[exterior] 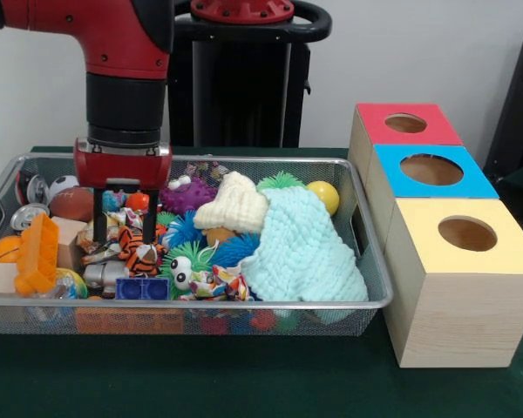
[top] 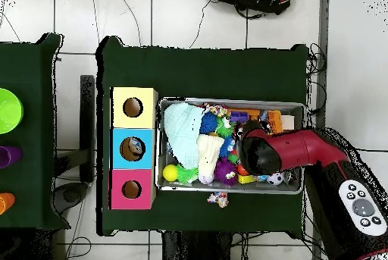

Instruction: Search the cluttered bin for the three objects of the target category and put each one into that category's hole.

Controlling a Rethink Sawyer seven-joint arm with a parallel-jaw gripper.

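Observation:
The wire mesh bin [exterior: 192,305] is full of toys and cloths; it also shows in the overhead view [top: 231,102]. My gripper [exterior: 124,237] reaches down into its left part, open, with its black fingers [exterior: 98,222] astride an orange-striped toy [exterior: 139,257]. No clear bottle shows for certain; a see-through item with a coloured label [exterior: 68,283] lies half hidden at the front left. The blue-topped box's hole [exterior: 431,169] is right of the bin; from overhead this hole [top: 133,148] shows something pale inside. There the arm's head [top: 258,153] hides the gripper.
A red-topped box [exterior: 405,123] and a yellow-topped box [exterior: 467,233] flank the blue one. A light blue knitted cloth [exterior: 301,248] and a cream cloth [exterior: 235,205] cover the bin's right half. Metal cans [exterior: 26,216] lie at the left. A small item [top: 218,198] lies outside the bin.

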